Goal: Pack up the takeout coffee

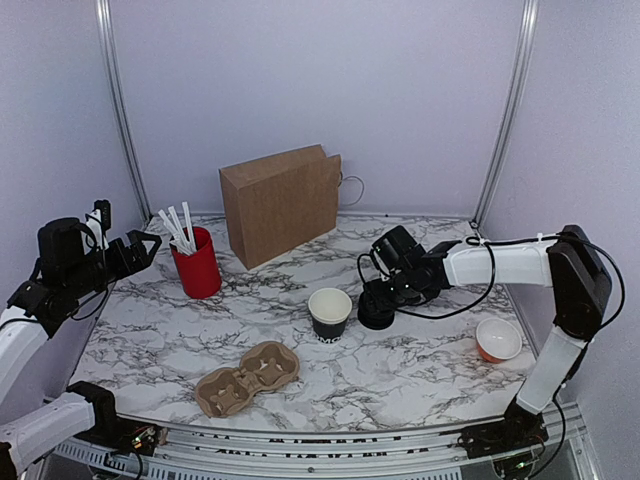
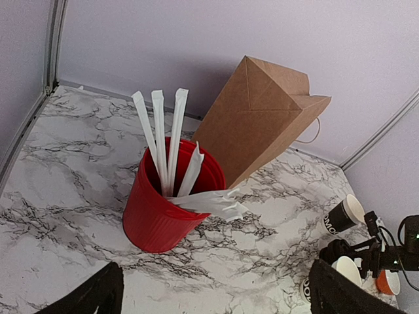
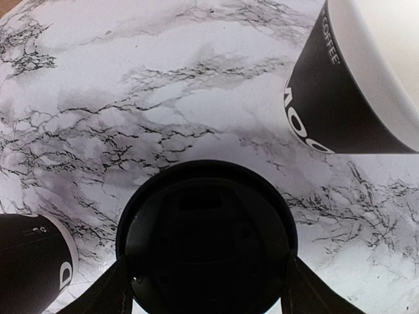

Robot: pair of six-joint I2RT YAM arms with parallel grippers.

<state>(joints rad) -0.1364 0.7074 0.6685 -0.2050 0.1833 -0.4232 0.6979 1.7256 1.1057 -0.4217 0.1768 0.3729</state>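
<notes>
Right of the table's (image 1: 430, 375) middle, the right gripper (image 1: 380, 296) reached in from the side to the takeout coffee (image 1: 375, 312), which stood upside down on the marble just beside the open black cup (image 1: 329, 313). In the right wrist view its two fingers (image 3: 108, 291) lay against opposite sides of the black base, held partly apart by the cup's width and letting go of it. Only their upper edges showed. The tips and the cup wall under the base were hidden, and the base's details were lost in the dark.

At the far left, the left gripper (image 1: 140, 248) hung in the air with its fingers (image 2: 91, 294) spread as wide as they went. It held nothing and touched nothing. Both fingers were cut off by the bottom edge of the left wrist view. They pointed toward the red cup (image 2: 167, 209) of white sticks (image 2: 167, 134), which stood well apart from them, with the paper bag (image 2: 262, 118) behind it.

A second black cup (image 3: 33, 261) with white print sat in the lower left corner of the right wrist view, cropped by the frame. I could not tell where it stood in the top view. The cardboard carrier (image 1: 247, 377) lay near the front edge, and an orange cup (image 1: 498, 340) stood at the far right.
</notes>
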